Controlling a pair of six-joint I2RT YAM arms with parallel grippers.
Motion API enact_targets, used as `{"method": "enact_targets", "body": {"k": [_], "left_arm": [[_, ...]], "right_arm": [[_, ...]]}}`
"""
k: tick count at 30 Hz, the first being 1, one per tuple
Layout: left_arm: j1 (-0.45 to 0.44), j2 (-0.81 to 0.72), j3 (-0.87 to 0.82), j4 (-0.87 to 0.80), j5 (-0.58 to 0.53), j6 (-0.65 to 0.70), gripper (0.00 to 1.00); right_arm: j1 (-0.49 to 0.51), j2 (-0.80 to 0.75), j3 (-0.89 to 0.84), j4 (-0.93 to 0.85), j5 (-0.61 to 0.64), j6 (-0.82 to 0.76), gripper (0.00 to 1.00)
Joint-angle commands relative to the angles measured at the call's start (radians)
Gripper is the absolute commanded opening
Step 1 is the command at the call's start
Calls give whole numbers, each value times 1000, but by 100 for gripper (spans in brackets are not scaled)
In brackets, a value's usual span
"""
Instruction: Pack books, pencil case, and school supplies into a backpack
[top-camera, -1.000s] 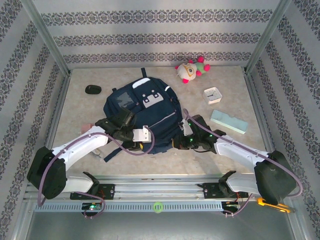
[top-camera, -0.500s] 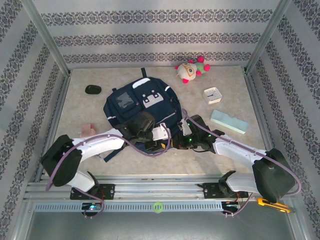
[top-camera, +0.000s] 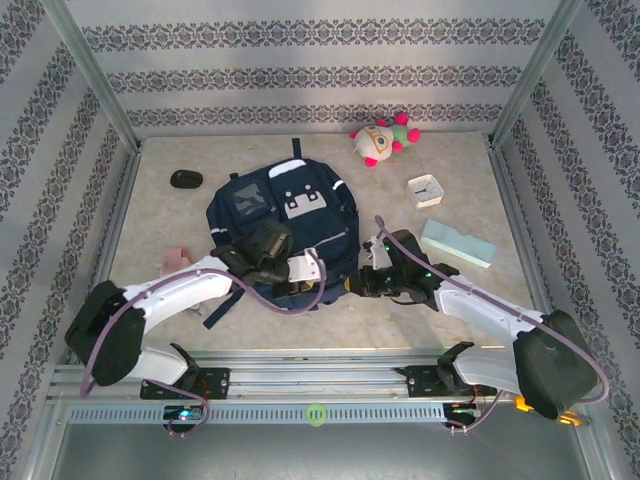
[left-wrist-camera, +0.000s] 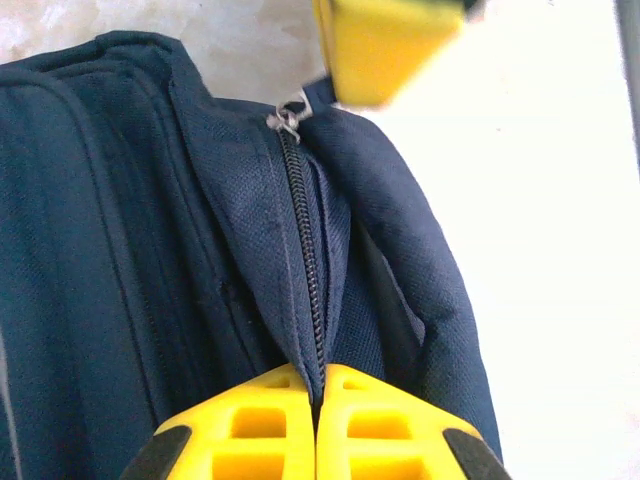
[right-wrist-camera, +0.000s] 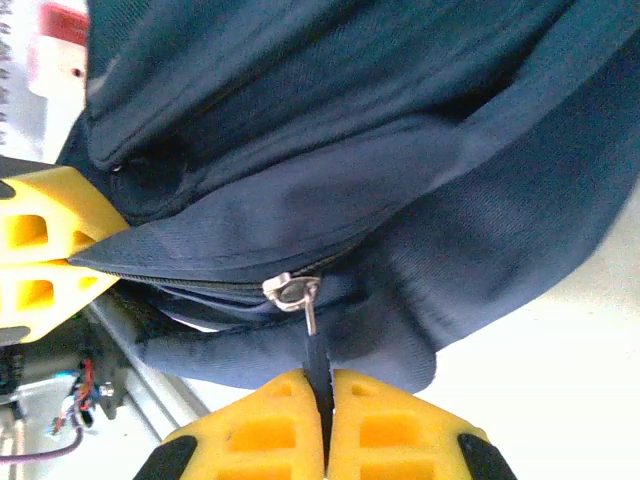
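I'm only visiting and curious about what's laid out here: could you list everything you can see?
backpack: one, navy, centre
zip pull: one, silver, on backpack's near edge
pencil case: one, mint, right of backpack
clock: one, white, beyond pencil case
plush toy: one, white, pink and green, far edge
oval object: one, black, far left
block: one, pink, left of backpack
left tool: one, yellow fingers, shut on backpack's zip seam
right tool: one, yellow fingers, shut on zip pull

No text, brand or number is legible. The white patches on the backpack (top-camera: 285, 215) and the clock (top-camera: 425, 188) face are too small to read.
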Motion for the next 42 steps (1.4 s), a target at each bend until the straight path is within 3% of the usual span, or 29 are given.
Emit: {"method": "enact_targets", "body": {"k": [1,5,9,11,16,22,27,29,35,38,42], "left_arm": [[57,-63,-25,-279,-41,162,1],[84,-68,-14,-353,-98,191,7],[79,-78,26,-291,30,76,46],[53,-90,22,-177,59,-23,58],[-45,-63,-19,103,-20,-189,70],[-115,59,-6,209,-135,-234,78],[-118,132,-2,200,-206,-208,76],[-118,140,-14,206,-247,-205,69],[-115,71,-73,298,-172,-304,11],[-108,35,-107,365,-72,-369,4],[-102,8,-133,431,-27,-425,4]], "right_arm": [[-44,-28,-27,-65,76,1,0],[-10,-9,-15,-61,58,1,0],[40,23,-2,-48,60,0,0],[51,39,-1,-32,59,4,0],[75,69,13,-8,50,4,0],[85,72,20,-4,52,1,0],[87,61,9,17,54,7,0],[87,52,2,33,58,12,0],[90,7,-12,74,68,4,0],[95,-22,-25,98,68,-9,0],[101,-50,-43,129,50,-17,0]]}}
